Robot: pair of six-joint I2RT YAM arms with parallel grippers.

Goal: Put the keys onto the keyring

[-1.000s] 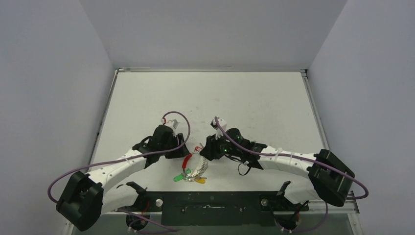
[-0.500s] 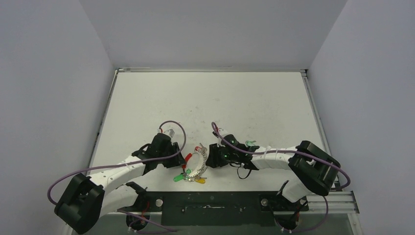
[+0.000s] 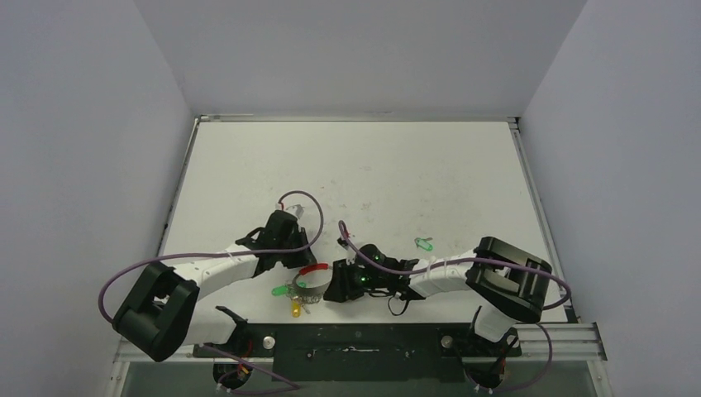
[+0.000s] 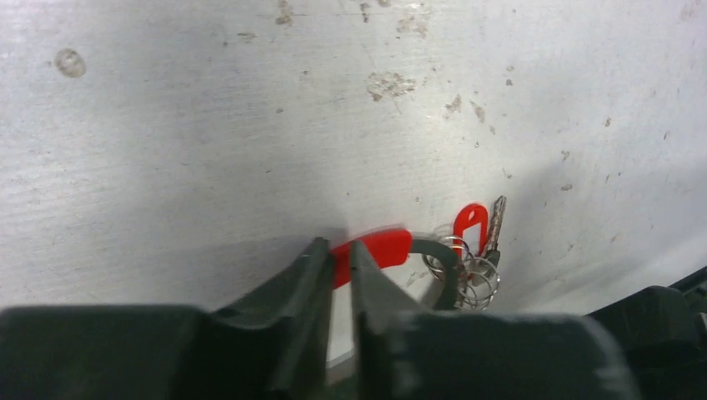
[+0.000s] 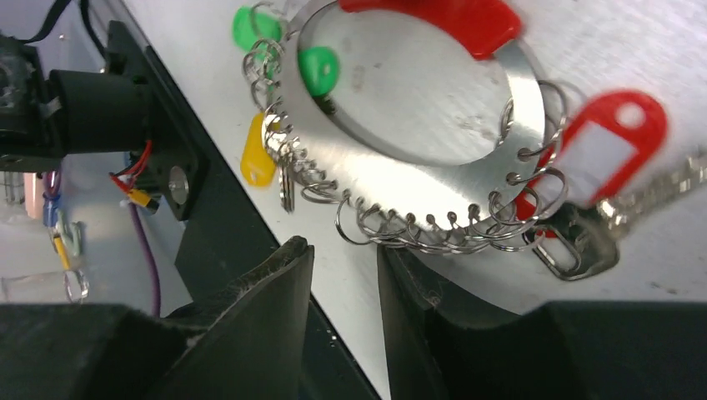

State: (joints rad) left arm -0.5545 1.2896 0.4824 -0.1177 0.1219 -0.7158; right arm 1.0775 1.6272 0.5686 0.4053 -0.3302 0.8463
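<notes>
The keyring [image 5: 467, 196], a wide silvery ring edged with small wire loops, lies near the table's front edge [image 3: 311, 283]. My left gripper [image 4: 340, 260] is shut on its red plastic segment [image 4: 382, 247]. Hanging on the loops are green-headed keys [image 5: 318, 68], a yellow-headed key [image 5: 257, 158] and a red-tagged key [image 5: 613, 146]. My right gripper [image 5: 342, 250] is open just short of the ring's looped edge, with only table between its fingers. One more green key [image 3: 424, 244] lies loose on the table to the right.
The black mounting bar [image 3: 355, 341] runs along the near edge just below the ring. Purple cables [image 3: 298, 198] loop over both arms. The right arm's forearm passes beside the loose green key.
My left gripper has shut on the red segment, and the ring has shifted left toward the near edge. The right arm has drawn back and left, uncovering the loose green key.
</notes>
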